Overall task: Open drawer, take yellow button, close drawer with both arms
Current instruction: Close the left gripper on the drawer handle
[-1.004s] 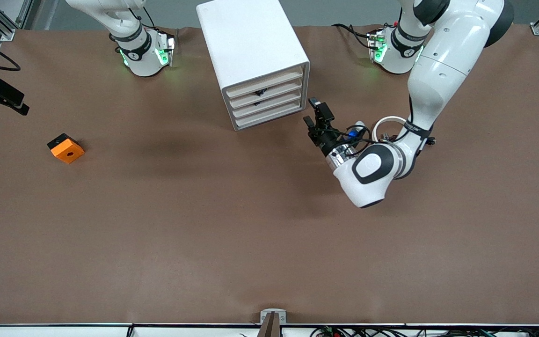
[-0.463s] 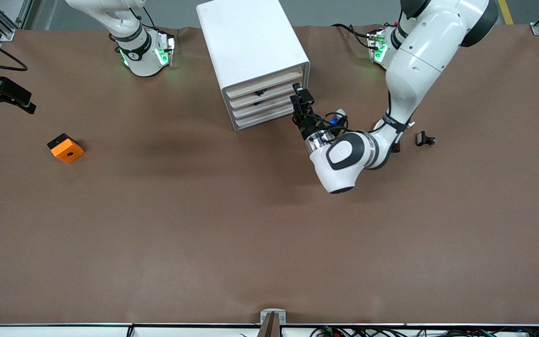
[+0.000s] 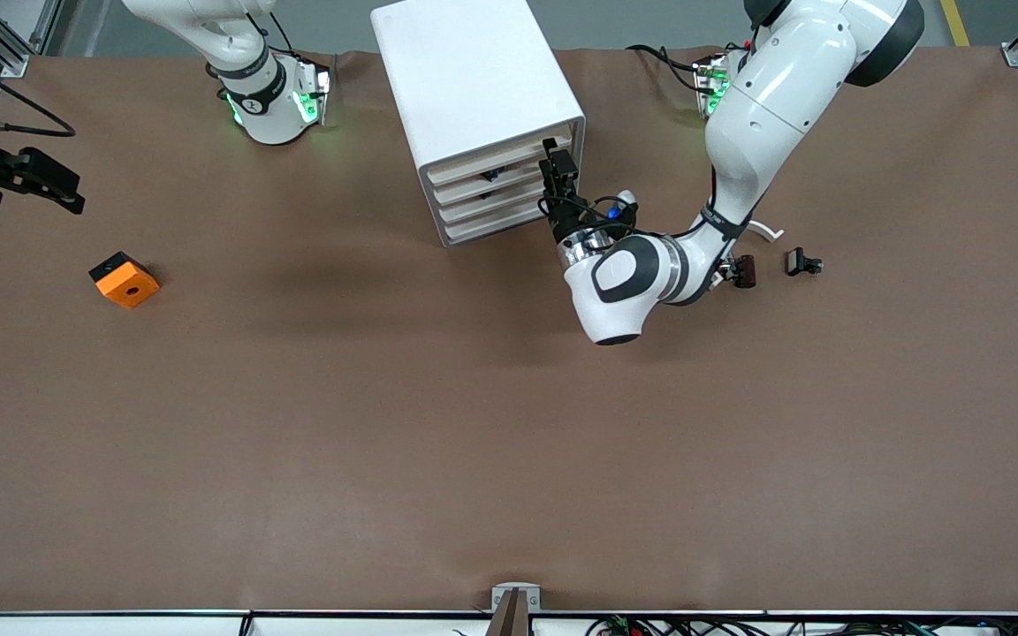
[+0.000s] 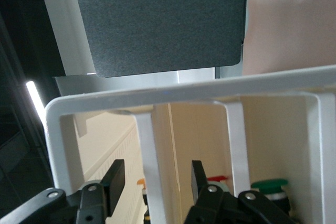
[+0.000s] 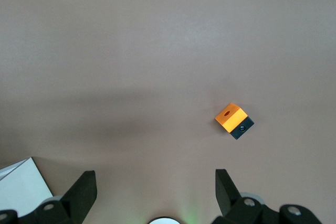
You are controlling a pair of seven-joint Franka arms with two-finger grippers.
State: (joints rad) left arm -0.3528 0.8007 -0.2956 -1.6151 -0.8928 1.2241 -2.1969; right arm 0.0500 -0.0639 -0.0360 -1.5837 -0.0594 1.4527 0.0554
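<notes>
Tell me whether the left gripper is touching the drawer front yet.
Cannot tell. In the left wrist view the left gripper straddles a drawer's cream front slat, but finger contact isn't plain; the front view hides it.

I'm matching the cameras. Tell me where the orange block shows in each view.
Front view: the orange block lies on the table, toward the right arm's end.
Left wrist view: not in it.
Right wrist view: it lies on bare table, past the fingertips.
Shared landmark: the brown table, in the front and right wrist views.
</notes>
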